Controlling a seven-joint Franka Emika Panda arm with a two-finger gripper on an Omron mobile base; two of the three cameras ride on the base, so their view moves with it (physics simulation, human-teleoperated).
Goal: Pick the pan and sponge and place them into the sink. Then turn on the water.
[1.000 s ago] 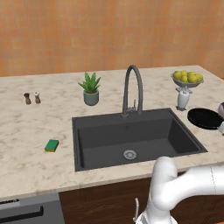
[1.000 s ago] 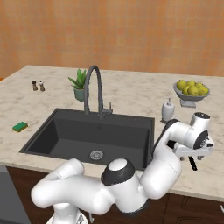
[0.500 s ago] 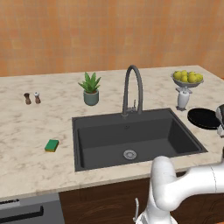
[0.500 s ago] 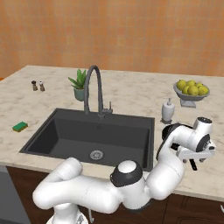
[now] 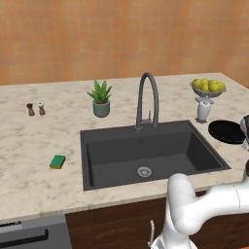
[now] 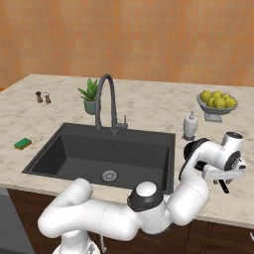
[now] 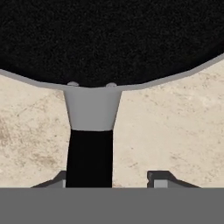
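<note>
Sink (image 5: 146, 153) basin sits recessed mid-counter, faucet (image 5: 147, 99) dry. Pan (image 5: 226, 131) rests on the counter right of the basin, just beside it. Its handle (image 7: 89, 148) runs between the finger tips of the gripper (image 7: 113, 179); jaws partway in, whether they grip it I cannot tell. Sponge (image 5: 57, 161) lies on the counter left of the sink, well apart. Step in hand, as I judge: grasping the pan. Next calls for a firm clamp, lift, carry left over the basin.

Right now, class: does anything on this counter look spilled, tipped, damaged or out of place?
Nothing stands out. The pan sits flat right of the sink, the sponge lies flat to its left, and the plant, fruit bowl and shakers stand upright.
</note>
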